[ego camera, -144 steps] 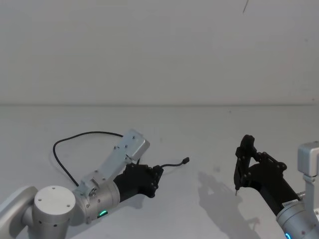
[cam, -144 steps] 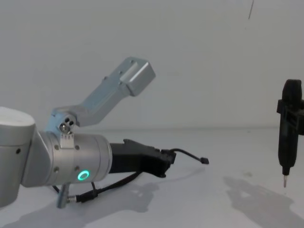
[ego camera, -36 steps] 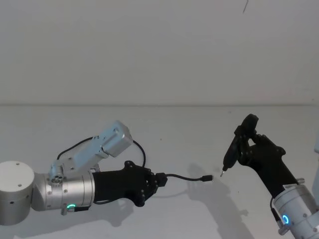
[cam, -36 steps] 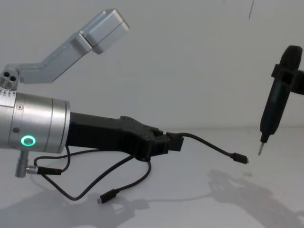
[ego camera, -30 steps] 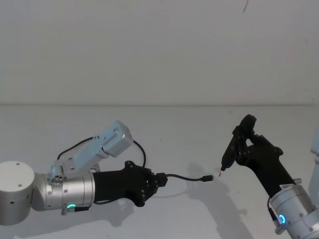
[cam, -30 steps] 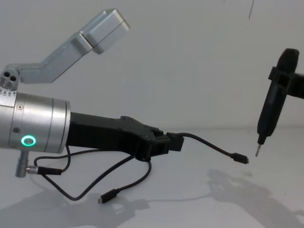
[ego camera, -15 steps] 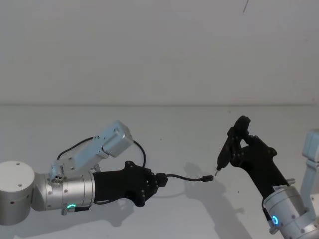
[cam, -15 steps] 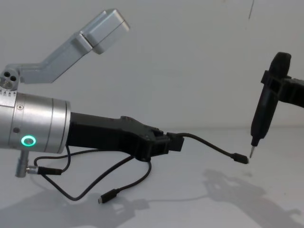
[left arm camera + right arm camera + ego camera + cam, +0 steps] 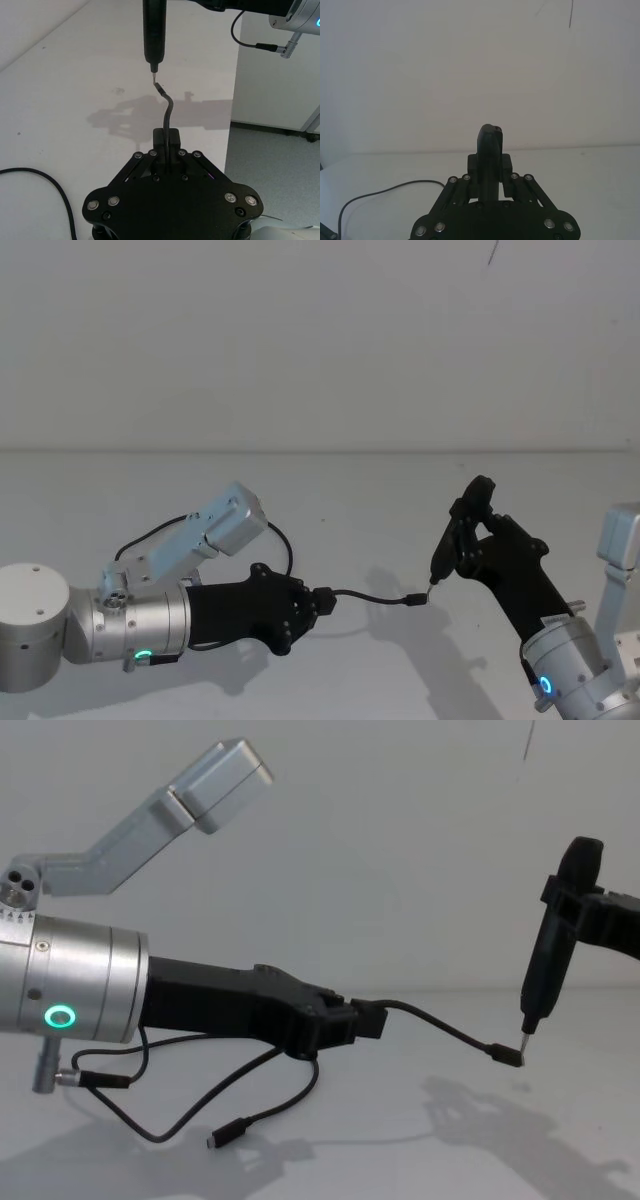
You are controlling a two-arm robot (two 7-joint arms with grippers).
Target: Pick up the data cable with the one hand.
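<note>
Cable [image 9: 440,1023] lifted, left gripper [image 9: 352,1023] clamping it

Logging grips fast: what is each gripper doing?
Left gripper: shut on the cable.
Right gripper: shut on a pen-like tool.

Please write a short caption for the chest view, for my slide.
Left gripper holds the data cable off the table while the right gripper's pen-like tool meets its free plug.
</note>
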